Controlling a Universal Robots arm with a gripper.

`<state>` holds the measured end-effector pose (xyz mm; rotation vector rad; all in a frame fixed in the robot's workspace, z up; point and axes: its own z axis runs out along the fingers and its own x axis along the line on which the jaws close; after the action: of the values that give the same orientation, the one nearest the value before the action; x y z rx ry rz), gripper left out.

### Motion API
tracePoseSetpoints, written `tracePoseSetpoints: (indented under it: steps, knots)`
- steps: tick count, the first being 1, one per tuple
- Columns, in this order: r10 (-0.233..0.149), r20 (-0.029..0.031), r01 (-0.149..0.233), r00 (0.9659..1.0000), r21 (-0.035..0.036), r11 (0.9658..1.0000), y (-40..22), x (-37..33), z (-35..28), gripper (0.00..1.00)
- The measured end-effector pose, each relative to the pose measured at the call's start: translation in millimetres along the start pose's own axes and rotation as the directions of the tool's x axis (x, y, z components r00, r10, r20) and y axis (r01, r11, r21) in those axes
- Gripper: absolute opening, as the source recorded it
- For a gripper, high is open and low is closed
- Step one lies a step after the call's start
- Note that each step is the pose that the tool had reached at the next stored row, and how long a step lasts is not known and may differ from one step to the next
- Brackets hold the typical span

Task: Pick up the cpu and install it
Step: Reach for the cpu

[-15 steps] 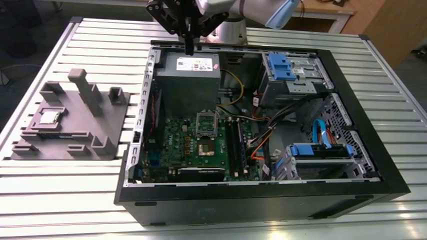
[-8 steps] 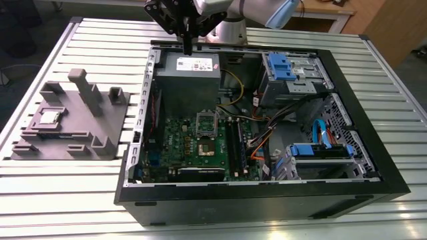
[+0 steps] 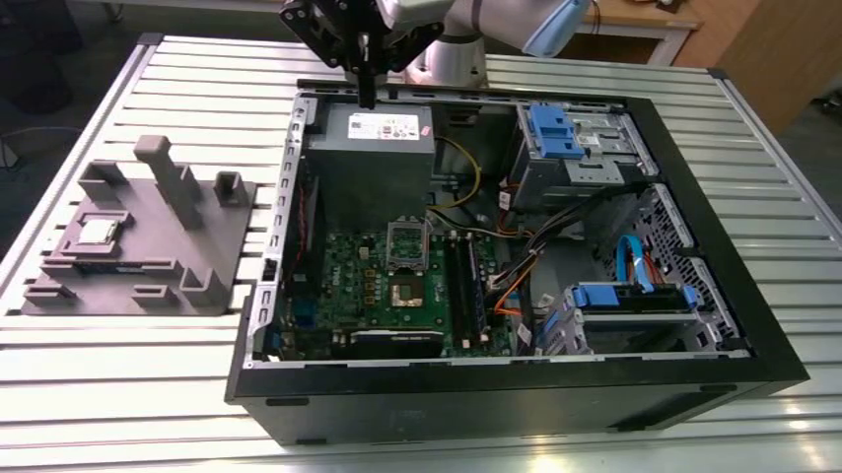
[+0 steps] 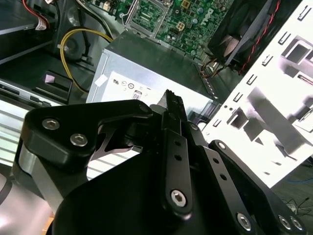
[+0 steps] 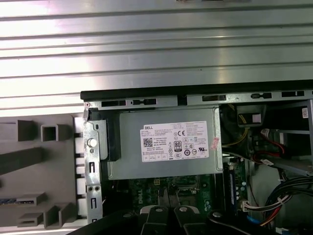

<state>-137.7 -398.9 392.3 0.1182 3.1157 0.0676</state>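
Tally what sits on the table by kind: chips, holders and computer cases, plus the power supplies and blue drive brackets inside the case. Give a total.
cpu: 1
grey holder: 1
computer case: 1
power supply: 1
blue drive brackets: 2
Total: 6

Open computer case (image 3: 526, 394) on slatted desk (image 3: 118, 394); grey power supply (image 3: 375, 163) adjoining green circuit board (image 3: 349, 281); grey holder (image 3: 211, 246) beside case.

Power supply (image 5: 166, 144) (labelled) near closed end effector (image 5: 167, 196).
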Motion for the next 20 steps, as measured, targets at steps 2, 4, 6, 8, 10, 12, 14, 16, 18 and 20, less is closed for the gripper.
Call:
tracePoseSetpoints:
  steps: [2,4,6,8,10,12,14,16,18,20]
  knots:
    - [0.000,0.0000,0.000,1.0000,0.0000,1.0000,-0.1,0.7,0.0,0.10]
    - [0.000,-0.0001,0.000,1.0000,0.0001,1.0000,-0.1,1.4,-0.1,0.10]
    - [0.000,-0.0001,0.000,1.0000,0.0001,1.0000,-0.2,2.0,-0.1,0.10]
    - [0.000,0.0000,0.000,1.0000,0.0000,1.0000,-0.2,2.6,-0.1,0.10]
    - [0.000,0.0000,0.000,1.0000,0.0000,1.0000,-0.2,3.2,-0.1,0.10]
    - [0.000,-0.0001,0.000,1.0000,0.0001,1.0000,-0.3,3.9,-0.2,0.10]
    - [0.000,-0.0001,0.000,1.0000,0.0001,1.0000,-0.4,4.7,-0.2,0.10]
    - [0.000,-0.0001,0.000,1.0000,0.0001,1.0000,-0.4,5.3,-0.2,0.10]
    - [0.000,0.0000,0.000,1.0000,0.0000,1.0000,-0.5,5.8,-0.2,0.10]
    - [0.000,-0.0001,0.000,1.0000,0.0000,1.0000,-0.5,6.3,-0.2,0.10]
